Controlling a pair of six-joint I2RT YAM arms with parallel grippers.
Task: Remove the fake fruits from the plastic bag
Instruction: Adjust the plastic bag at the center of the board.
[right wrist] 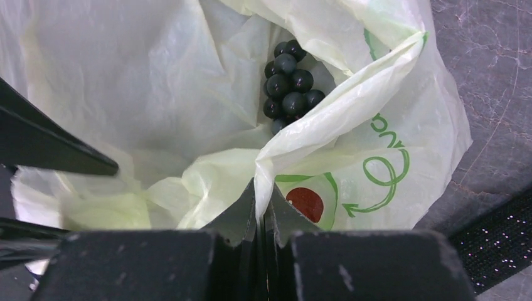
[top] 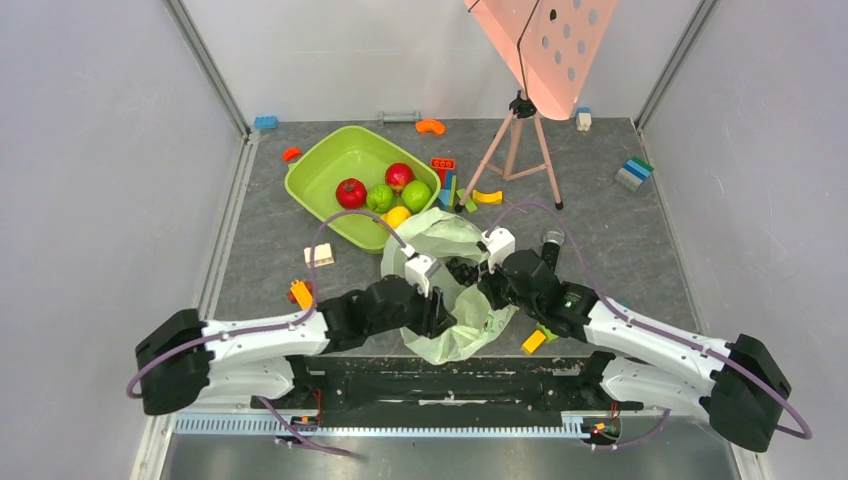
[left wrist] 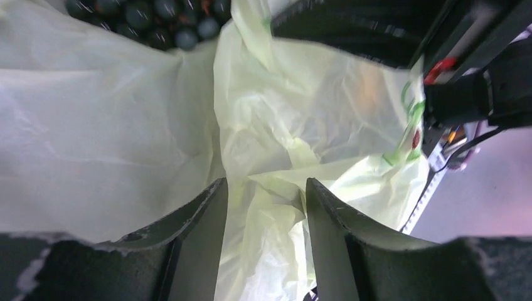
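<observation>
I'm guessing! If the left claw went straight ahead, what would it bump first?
Probably the bag: its plastic lies right ahead of the open left claw. The grapes sit farther off, to one side.

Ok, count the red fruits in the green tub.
2. Left red fruit sits in the middle of the tub; right red fruit sits nearer its far rim. Others may be hidden.
</observation>
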